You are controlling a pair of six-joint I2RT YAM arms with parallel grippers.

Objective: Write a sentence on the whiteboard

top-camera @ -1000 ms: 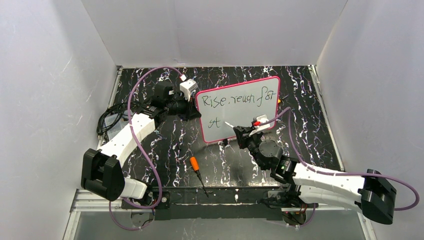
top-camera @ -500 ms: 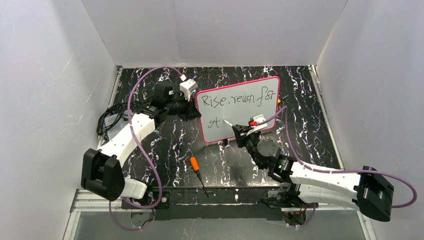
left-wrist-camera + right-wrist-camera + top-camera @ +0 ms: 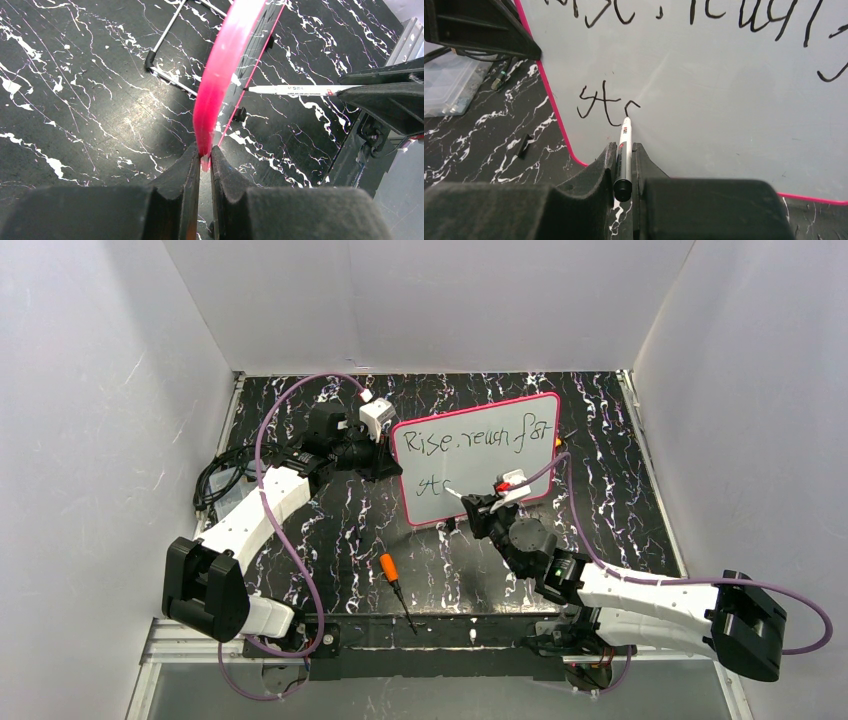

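Right wrist: a marker [image 3: 625,135] is pinched between the fingers of the right gripper [image 3: 625,150], tip touching the whiteboard [image 3: 724,125] ahead. The whiteboard's frame is clamped by the left gripper [image 3: 204,155].

In your right wrist view the whiteboard [image 3: 724,115] runs off the top and right edges, cropping the upper line of the sentence [image 3: 606,101]. From the left wrist, its pink frame blurs where the left gripper [image 3: 204,152] pinches it. From above, the right gripper [image 3: 478,506] hides the rear of the marker [image 3: 455,490] and part of the whiteboard's side facing the desk's near edge.
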